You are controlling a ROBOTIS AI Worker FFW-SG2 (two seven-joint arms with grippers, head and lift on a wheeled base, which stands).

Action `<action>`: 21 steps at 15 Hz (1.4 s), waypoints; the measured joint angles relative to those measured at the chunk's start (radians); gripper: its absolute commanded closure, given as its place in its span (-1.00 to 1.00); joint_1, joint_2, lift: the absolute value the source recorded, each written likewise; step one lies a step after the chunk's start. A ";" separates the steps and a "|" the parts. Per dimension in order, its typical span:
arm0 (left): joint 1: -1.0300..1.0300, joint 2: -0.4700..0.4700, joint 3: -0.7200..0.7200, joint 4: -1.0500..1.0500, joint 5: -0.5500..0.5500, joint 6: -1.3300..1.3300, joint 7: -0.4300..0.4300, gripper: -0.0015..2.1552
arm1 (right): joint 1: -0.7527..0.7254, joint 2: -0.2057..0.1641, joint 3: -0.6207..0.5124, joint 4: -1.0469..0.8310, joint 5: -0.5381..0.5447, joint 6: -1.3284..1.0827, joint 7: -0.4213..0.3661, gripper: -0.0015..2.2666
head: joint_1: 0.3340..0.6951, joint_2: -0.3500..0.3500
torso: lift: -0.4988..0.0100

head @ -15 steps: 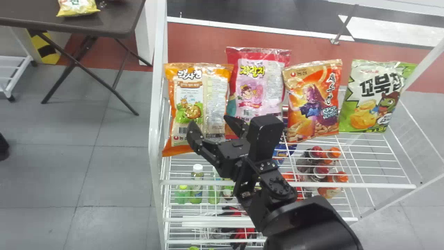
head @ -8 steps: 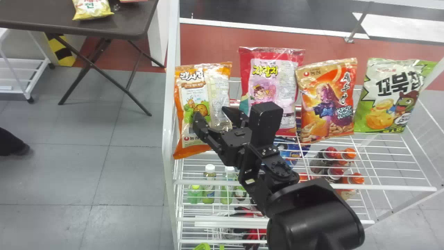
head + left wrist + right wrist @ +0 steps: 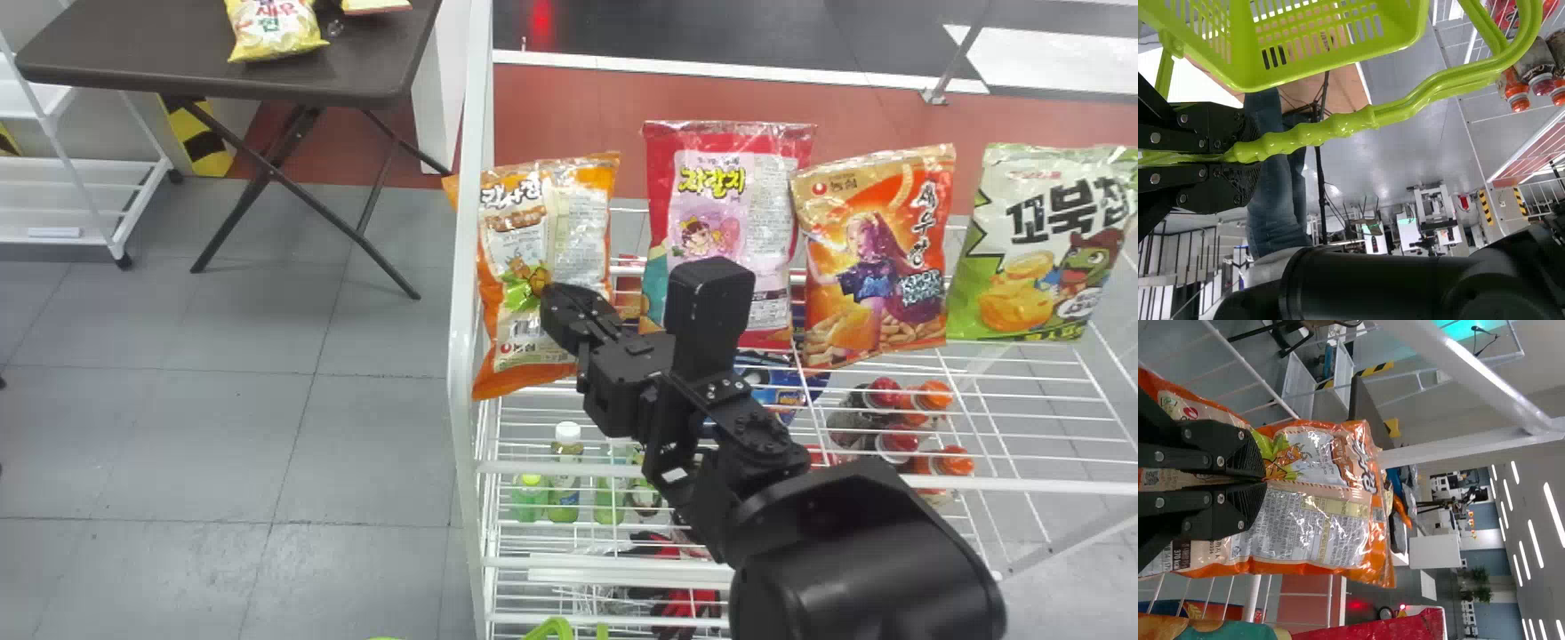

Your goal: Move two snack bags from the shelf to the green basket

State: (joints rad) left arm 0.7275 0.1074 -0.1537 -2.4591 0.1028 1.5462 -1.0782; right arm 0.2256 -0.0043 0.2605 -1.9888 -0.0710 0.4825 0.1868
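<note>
In the head view, my right gripper [image 3: 553, 300] is shut on the orange snack bag [image 3: 582, 222] at the shelf's left end, and in the right wrist view the same gripper [image 3: 1263, 480] pinches the front of that bag [image 3: 1331, 513]. To its right stand a pink-red bag [image 3: 729, 151], an orange-red bag [image 3: 876, 258] and a green-white bag [image 3: 1036, 258]. A bit of the green basket [image 3: 553, 628] shows at the head view's bottom edge. My left gripper [image 3: 1248, 155] is shut on the handle of the green basket [image 3: 1405, 41] in the left wrist view.
The white wire shelf [image 3: 889, 480] has a post [image 3: 464, 267] close to the left of the orange bag. Bottles [image 3: 564, 489] stand on a lower level. A dark table [image 3: 196, 67] with a yellow bag is at the back left.
The right gripper's fingers were apart and have shut on the orange bag, which is now creased between them. Shelf, bags and table have shifted rightward in the head view, and more of the basket shows.
</note>
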 measured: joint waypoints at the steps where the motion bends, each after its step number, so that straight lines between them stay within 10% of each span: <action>1: 0.001 0.000 -0.001 -0.004 0.000 0.001 0.000 0.96 | 0.016 -0.007 -0.002 -0.031 -0.011 0.011 0.007 0.94 | 1.00 -0.23 | 0.89; 10: 0.007 -0.006 -0.002 -0.041 0.006 0.002 0.003 0.96 | 0.297 -0.101 -0.108 -0.381 -0.141 0.148 0.022 0.94 | 1.00 -0.61 | 0.89; 14: 0.001 -0.013 -0.008 -0.047 0.019 0.001 0.021 0.96 | 0.429 -0.158 -0.265 -0.566 -0.266 0.257 0.037 0.94 | 1.00 -1.00 | 0.89; 21: 0.015 -0.042 -0.003 -0.076 0.026 -0.004 0.060 0.96 | 0.559 -0.169 -0.622 -0.767 -0.464 0.627 0.190 0.94 | 1.00 -1.00 | 0.89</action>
State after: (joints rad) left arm 0.7424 0.0655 -0.1569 -2.5350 0.1284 1.5417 -1.0186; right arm 0.7846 -0.1734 -0.3618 -2.7562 -0.5350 1.1097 0.3767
